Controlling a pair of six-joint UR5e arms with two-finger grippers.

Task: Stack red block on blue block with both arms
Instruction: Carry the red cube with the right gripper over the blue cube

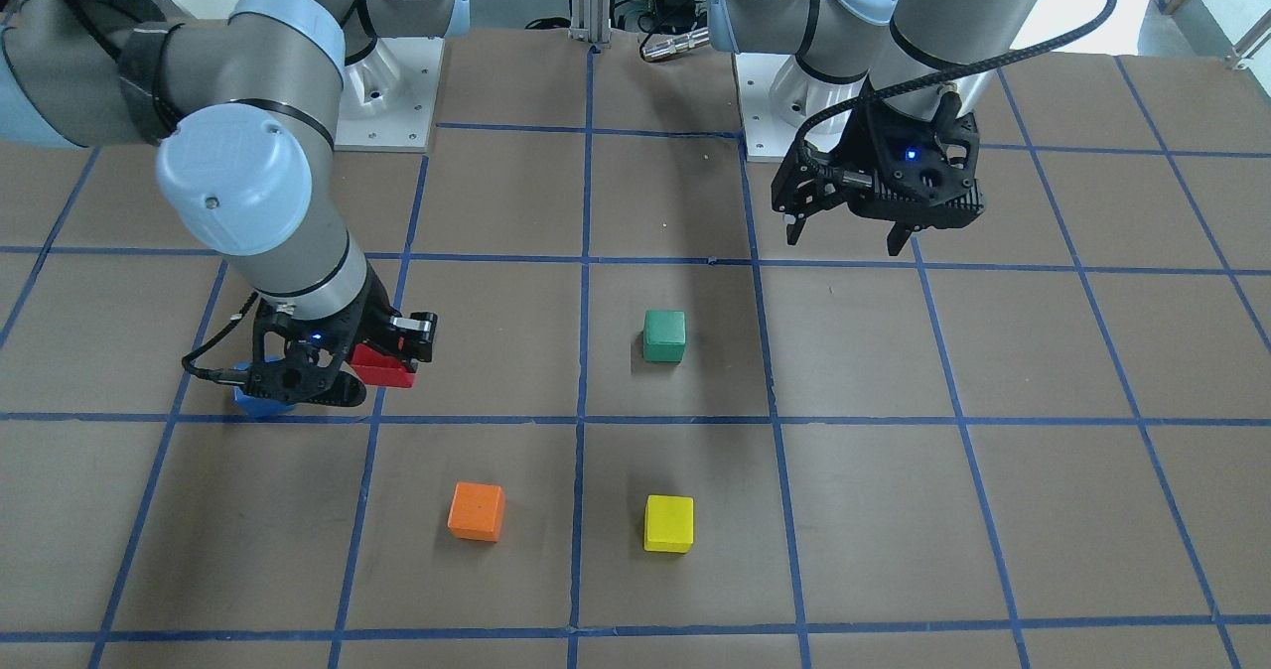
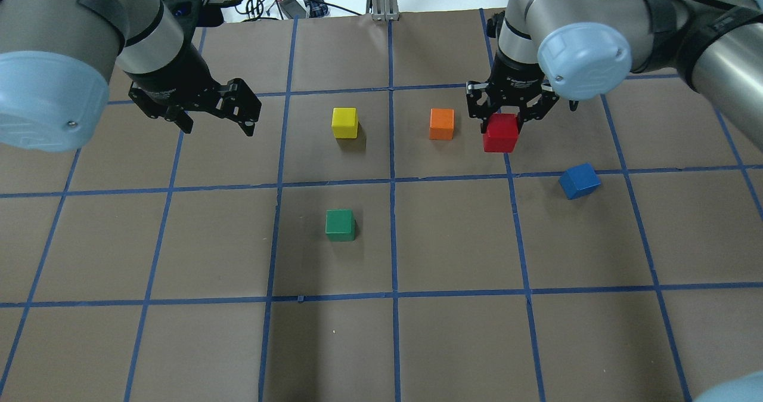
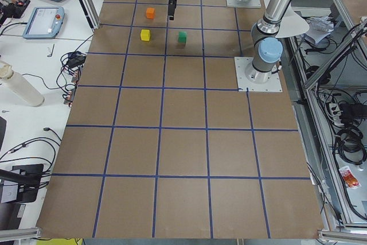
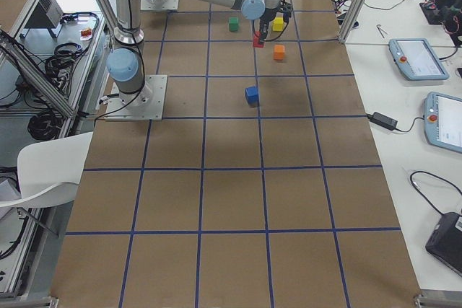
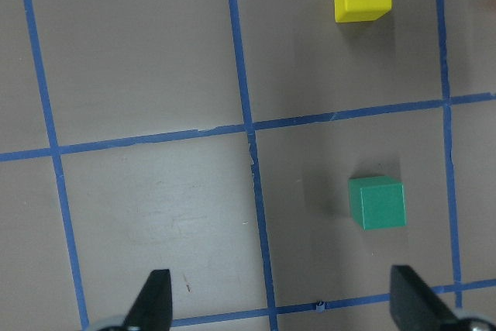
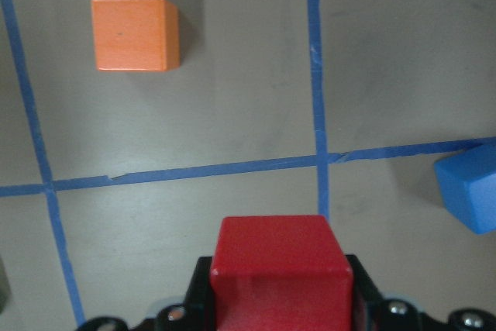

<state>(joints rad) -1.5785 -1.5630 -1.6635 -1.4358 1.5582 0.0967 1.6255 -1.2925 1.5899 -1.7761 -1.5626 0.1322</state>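
My right gripper (image 2: 501, 126) is shut on the red block (image 2: 501, 133) and holds it above the table; the block fills the bottom of the right wrist view (image 6: 280, 269). The blue block (image 2: 579, 181) lies on the table, a little nearer the robot's side and further right than the red block, turned at an angle. It shows at the right edge of the right wrist view (image 6: 469, 195) and is partly hidden behind the gripper in the front view (image 1: 260, 403). My left gripper (image 2: 217, 124) is open and empty above the table's left half.
An orange cube (image 2: 442, 123) sits just left of the held red block. A yellow cube (image 2: 344, 122) and a green cube (image 2: 340, 225) sit near the middle of the brown table, which has a blue tape grid (image 2: 392, 181).
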